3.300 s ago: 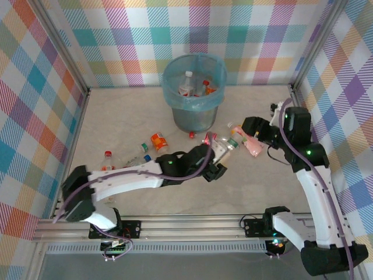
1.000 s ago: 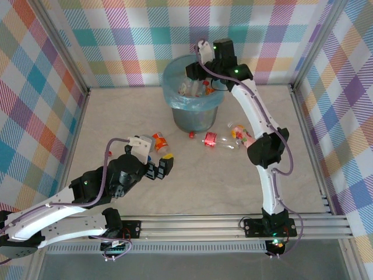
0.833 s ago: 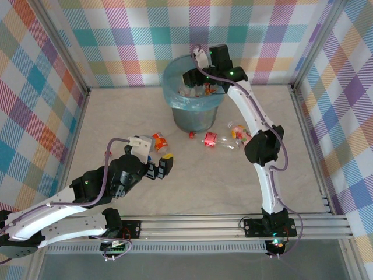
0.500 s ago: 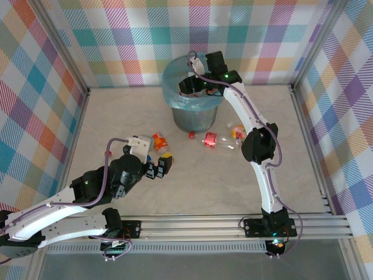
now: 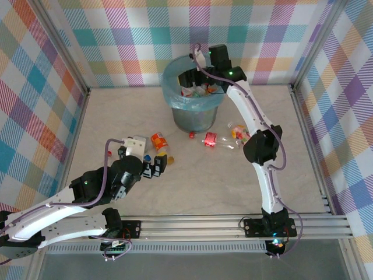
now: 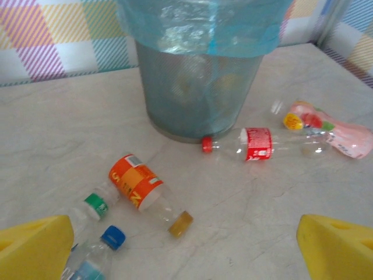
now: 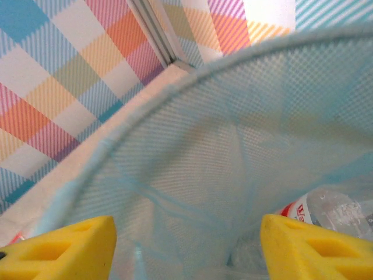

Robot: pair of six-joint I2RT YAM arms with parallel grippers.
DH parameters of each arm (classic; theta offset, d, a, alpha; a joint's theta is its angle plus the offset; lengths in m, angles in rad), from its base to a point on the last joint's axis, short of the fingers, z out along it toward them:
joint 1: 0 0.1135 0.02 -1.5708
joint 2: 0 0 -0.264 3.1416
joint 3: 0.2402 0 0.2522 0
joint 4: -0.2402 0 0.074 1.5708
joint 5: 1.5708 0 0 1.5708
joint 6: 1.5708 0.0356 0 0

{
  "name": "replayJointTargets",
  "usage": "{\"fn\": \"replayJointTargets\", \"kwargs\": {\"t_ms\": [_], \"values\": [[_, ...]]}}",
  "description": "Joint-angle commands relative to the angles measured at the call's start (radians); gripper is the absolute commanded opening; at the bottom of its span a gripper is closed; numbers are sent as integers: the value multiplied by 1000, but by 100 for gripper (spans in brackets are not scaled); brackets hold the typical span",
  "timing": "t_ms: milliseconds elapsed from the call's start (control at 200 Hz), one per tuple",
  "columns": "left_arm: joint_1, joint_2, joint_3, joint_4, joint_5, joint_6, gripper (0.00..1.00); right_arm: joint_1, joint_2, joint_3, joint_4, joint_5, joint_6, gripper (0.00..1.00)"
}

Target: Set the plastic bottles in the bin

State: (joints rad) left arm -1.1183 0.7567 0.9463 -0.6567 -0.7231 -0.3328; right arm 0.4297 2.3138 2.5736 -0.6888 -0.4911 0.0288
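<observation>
Checked walls (image 5: 116, 41) enclose a pale, perhaps marbled table (image 5: 204, 181) holding bottles (image 5: 158, 140).

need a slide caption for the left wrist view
Open left pincer facing an orange-label bottle and a red-label bottle lying near the bin.

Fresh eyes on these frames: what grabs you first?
The round grey mesh bin lined with a light-blue bag stands back centre, the right pincer open over its mouth. Before it, an orange-labelled clear bottle and a red-labelled clear bottle lie on the pale table, the open left pincer facing them.
</observation>
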Motion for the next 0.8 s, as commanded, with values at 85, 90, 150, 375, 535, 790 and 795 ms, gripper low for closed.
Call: {"fn": "replayJointTargets", "kwargs": {"t_ms": [85,90,150,375,535,790,795], "values": [[68,52,45,-181,-17,-189,97,4,-212,19,16,14,121,67],[71,55,45,-182,-13,-192,97,5,-217,15,14,14,122,67],[110,91,44,-185,51,-239,97,9,-278,-52,6,16,140,67],[276,280,8,-22,275,-315,95,51,-606,-551,131,80,141,67],[385,416,-2,132,435,-358,89,59,-816,-901,259,144,170,67],[422,629,47,236,475,-368,92,60,-1027,-1255,364,233,263,67],[423,633,47,238,475,-369,92,60,-1029,-1259,363,233,266,67]]}}
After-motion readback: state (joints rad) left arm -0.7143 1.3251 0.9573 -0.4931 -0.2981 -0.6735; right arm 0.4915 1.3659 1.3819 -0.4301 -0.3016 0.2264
